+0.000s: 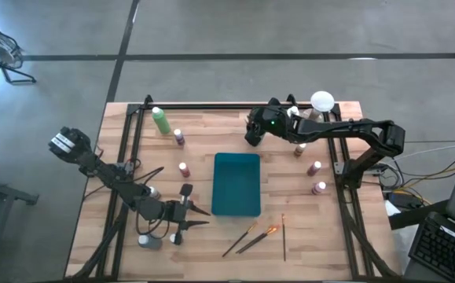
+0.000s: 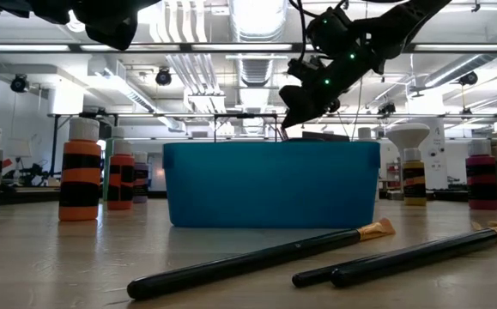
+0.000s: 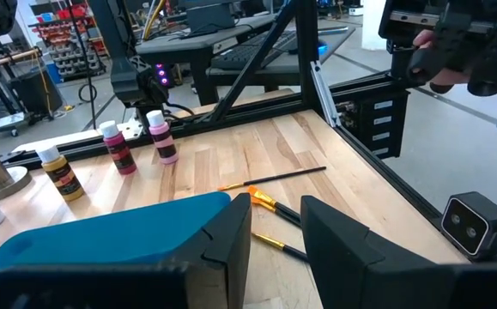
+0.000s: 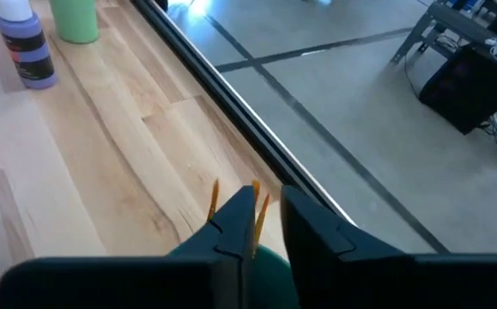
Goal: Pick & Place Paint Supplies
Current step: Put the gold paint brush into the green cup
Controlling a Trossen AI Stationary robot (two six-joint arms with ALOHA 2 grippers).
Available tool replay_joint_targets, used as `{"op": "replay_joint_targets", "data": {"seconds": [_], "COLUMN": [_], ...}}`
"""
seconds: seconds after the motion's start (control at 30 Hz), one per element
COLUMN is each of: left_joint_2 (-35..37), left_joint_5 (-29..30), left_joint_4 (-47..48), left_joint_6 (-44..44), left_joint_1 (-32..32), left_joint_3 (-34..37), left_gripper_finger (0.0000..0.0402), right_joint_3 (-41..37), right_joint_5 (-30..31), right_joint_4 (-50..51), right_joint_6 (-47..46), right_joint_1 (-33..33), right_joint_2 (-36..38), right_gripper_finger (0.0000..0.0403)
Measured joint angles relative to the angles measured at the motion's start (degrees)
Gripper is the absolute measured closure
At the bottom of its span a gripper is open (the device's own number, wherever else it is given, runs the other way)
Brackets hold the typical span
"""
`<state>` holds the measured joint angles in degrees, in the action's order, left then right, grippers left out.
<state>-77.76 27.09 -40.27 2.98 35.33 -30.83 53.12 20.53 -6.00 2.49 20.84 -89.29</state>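
Teal tray (image 1: 236, 184) with bare floor

**Legible Markings: None Found**

All 4 views were checked for writing. No text, brand, number or sign can be read on any surface. The paint bottles (image 2: 81, 172) carry banded labels, orange and black on the nearest, but no lettering resolves on them. The teal tray (image 2: 270, 184) is plain on its visible wall. The shelving and equipment in the room behind show nothing readable.
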Motion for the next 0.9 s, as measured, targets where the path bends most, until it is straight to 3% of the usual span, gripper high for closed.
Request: {"op": "replay_joint_targets", "data": {"seconds": [0.3, 0.47, 0.63, 0.9], "left_joint_2": [0.0, 0.0, 0.0, 0.0], "left_joint_5": [0.0, 0.0, 0.0, 0.0], "left_joint_4": [0.0, 0.0, 0.0, 0.0], "left_joint_6": [0.1, 0.8, 1.7, 4.2], "left_joint_1": [0.0, -0.1, -0.1, -0.1], "left_joint_3": [0.0, 0.0, 0.0, 0.0], "left_gripper_finger": [0.0291, 0.0291, 0.0291, 0.0291], "right_joint_3": [0.0, 0.0, 0.0, 0.1], "right_joint_5": [0.5, -0.8, -7.7, -9.2], "right_joint_4": [0.2, 0.1, 1.4, 0.7], "right_joint_6": [4.1, 5.4, 4.8, 5.1], "right_joint_1": [-2.0, -4.9, -8.6, -14.0], "right_joint_2": [8.4, 17.2, 24.4, 29.7], "right_gripper_finger": [0.0282, 0.0269, 0.0261, 0.0251]}}
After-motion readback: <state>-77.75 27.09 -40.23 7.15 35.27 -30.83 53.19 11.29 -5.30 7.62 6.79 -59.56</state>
